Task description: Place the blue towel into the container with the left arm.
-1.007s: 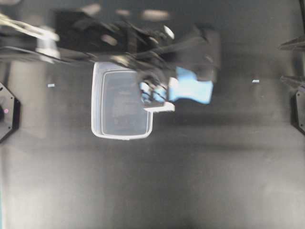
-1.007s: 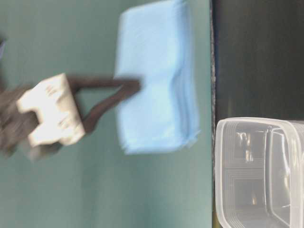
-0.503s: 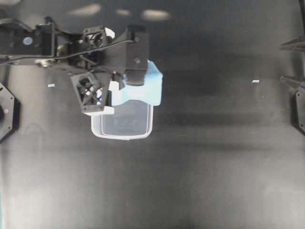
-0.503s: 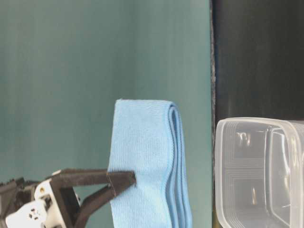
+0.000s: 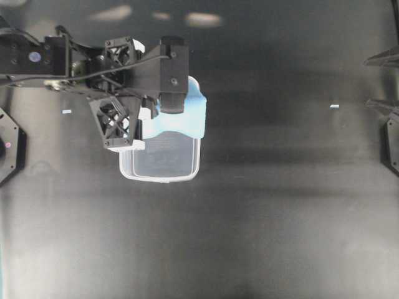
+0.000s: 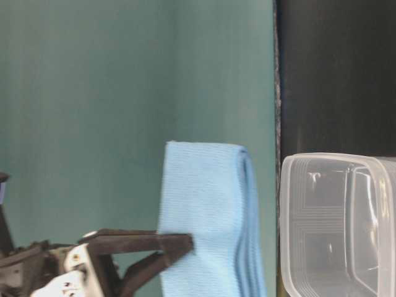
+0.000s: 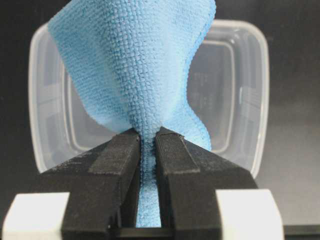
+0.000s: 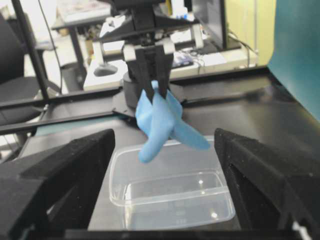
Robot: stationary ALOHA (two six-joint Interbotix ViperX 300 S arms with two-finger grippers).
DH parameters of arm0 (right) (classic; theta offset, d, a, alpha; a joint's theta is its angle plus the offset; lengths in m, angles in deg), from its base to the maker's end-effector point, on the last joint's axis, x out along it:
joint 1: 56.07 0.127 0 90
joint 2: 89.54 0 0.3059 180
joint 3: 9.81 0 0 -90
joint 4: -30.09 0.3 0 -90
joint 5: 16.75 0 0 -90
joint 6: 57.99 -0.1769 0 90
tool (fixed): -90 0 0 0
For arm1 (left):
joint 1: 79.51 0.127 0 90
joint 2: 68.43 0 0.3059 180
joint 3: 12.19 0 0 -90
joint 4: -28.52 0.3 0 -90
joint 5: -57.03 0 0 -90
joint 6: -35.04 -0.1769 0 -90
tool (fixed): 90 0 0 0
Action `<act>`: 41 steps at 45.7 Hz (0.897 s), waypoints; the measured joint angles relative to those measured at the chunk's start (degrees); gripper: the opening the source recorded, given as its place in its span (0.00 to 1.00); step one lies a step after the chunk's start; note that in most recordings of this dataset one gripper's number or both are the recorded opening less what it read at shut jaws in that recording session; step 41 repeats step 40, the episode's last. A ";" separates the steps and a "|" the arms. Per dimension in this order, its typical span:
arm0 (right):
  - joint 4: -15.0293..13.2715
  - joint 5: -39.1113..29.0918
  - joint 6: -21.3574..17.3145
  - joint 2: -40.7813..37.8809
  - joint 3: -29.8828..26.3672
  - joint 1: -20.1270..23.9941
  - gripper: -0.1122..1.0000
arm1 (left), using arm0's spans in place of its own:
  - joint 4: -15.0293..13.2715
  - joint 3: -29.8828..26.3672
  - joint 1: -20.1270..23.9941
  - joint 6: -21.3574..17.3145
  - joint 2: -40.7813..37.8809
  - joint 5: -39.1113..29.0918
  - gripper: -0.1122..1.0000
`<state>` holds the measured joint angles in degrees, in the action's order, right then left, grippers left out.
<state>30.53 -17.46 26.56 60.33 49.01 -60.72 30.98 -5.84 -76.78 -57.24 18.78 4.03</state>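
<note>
My left gripper (image 5: 153, 112) is shut on the blue towel (image 5: 186, 119) and holds it hanging over the far half of the container (image 5: 159, 177). In the left wrist view the jaws (image 7: 147, 134) pinch a bunched fold of the towel (image 7: 140, 60), with the clear tub (image 7: 261, 100) beneath. In the table-level view the towel (image 6: 207, 210) is just clear of the container's rim (image 6: 286, 204). The right wrist view shows the towel (image 8: 160, 120) dangling above the empty tub (image 8: 170, 200). My right gripper (image 8: 165, 145) is open and empty, far from both.
The right gripper's fingers (image 5: 369, 81) sit at the right edge of the black table in the overhead view. Two small white marks (image 5: 334, 106) (image 5: 67, 111) lie on the table. A teal wall (image 6: 93, 93) stands behind.
My left gripper swung the towel from right of the container to over it. In the last half second it settled and drifted a little further left at about the same height.
</note>
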 measured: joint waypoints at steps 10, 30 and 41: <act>0.00 0.00 -0.09 0.00 0.09 -0.09 0.80 | 0.00 2.37 0.09 0.26 -0.26 3.25 0.16; 0.00 0.00 -0.09 0.00 0.09 0.00 0.80 | 0.00 5.89 0.35 1.32 0.70 10.72 0.89; 0.09 0.00 -0.09 0.00 0.00 0.00 0.80 | 0.00 9.14 0.53 2.46 8.00 12.66 0.88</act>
